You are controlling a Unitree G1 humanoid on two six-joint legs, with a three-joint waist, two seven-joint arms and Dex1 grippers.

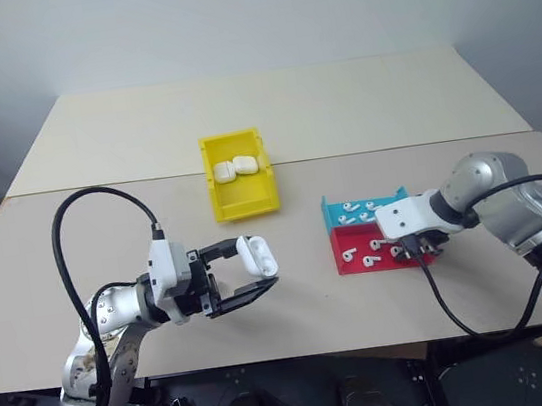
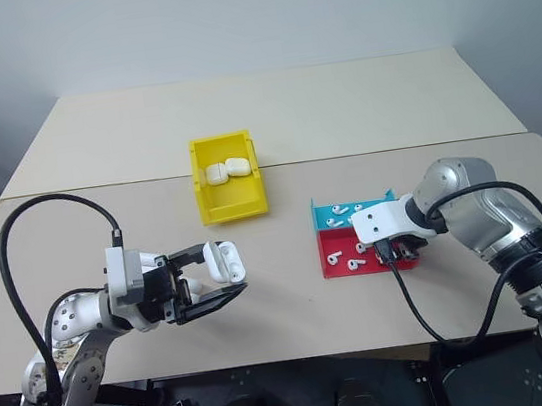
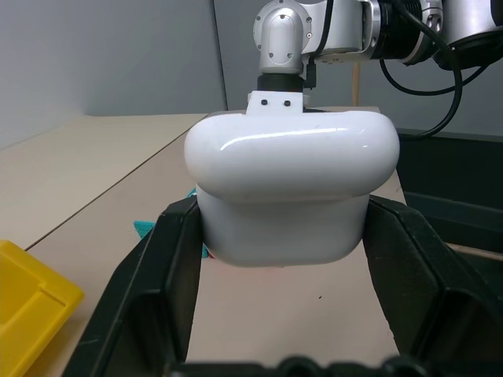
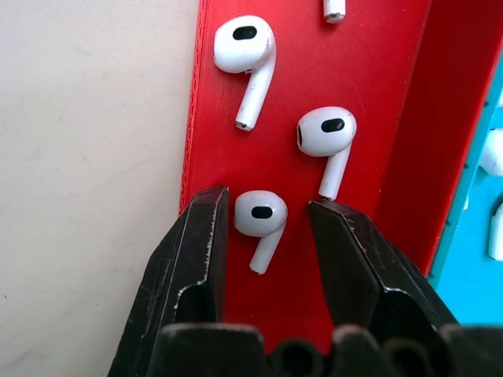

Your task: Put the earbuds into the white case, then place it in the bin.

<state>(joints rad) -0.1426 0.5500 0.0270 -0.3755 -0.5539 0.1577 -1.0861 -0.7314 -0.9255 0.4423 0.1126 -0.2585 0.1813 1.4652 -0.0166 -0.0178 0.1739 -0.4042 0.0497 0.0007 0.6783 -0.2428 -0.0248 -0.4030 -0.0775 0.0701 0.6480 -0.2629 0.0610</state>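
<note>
Left fingers [image 3: 181, 259] clamp white case [image 3: 287, 188] — right fingers [image 4: 346, 243] apart, straddling earbud [image 4: 259, 216].

We've got loads of bare table [image 1: 237, 107] behind the yellow bin [image 1: 242, 199] and between it and the red tray [image 1: 355, 264]. Down in that tray things get tight: the right gripper [image 4: 267, 216] brackets one earbud [image 4: 260, 224], the tray's rim beside one finger and another earbud [image 4: 326, 141] just ahead.

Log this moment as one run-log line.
left hand: shut on white case, lid open | right hand: open, straddling earbud in red tray | bin: two cases inside
</note>
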